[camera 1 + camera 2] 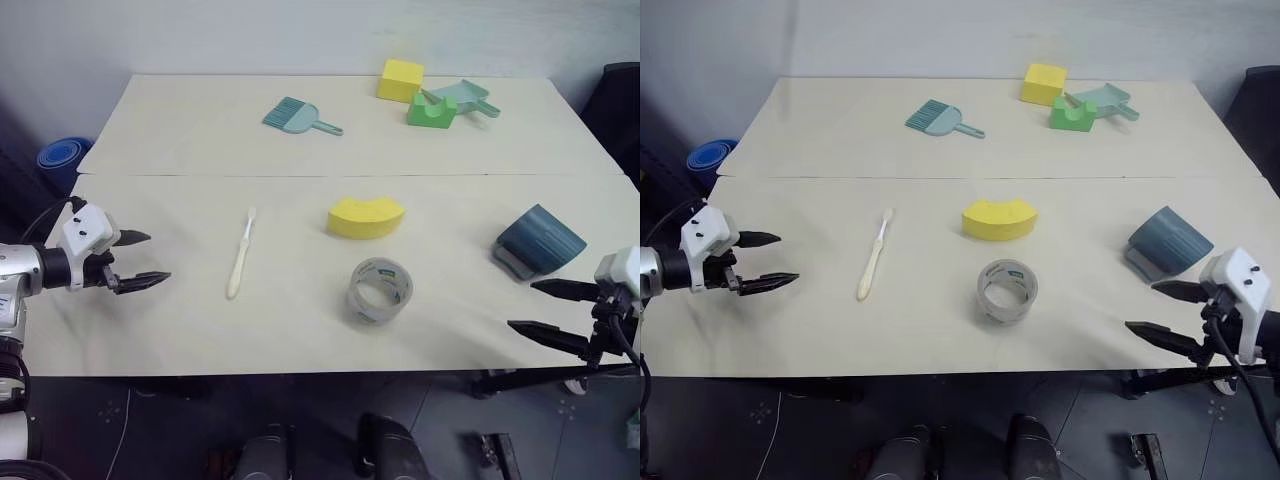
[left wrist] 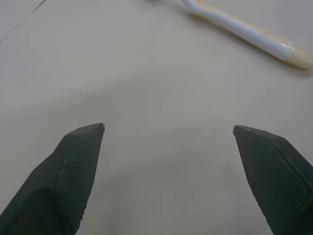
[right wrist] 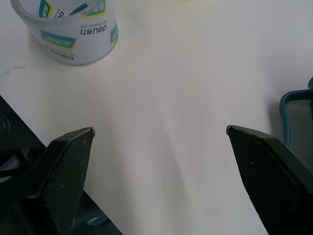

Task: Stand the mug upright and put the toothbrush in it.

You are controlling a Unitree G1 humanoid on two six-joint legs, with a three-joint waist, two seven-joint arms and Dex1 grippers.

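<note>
The dark teal ribbed mug [image 1: 541, 240] lies on its side at the right of the cream table [image 1: 300, 310]; a sliver of its handle [image 3: 296, 115] shows in the right wrist view. The cream-white toothbrush [image 1: 241, 253] lies flat left of centre, its handle [image 2: 244, 30] also visible in the left wrist view. My left gripper [image 1: 143, 258] hovers open at the table's left edge, a short way left of the toothbrush. My right gripper [image 1: 528, 307] is open near the front right corner, just in front of the mug. Neither holds anything.
A clear tape roll [image 1: 380, 290] stands near the front centre, a yellow curved sponge [image 1: 366, 217] behind it. At the back lie a teal hand brush [image 1: 298, 117], a yellow block [image 1: 401, 80], a green block [image 1: 431, 110] and a light-teal dustpan [image 1: 468, 97].
</note>
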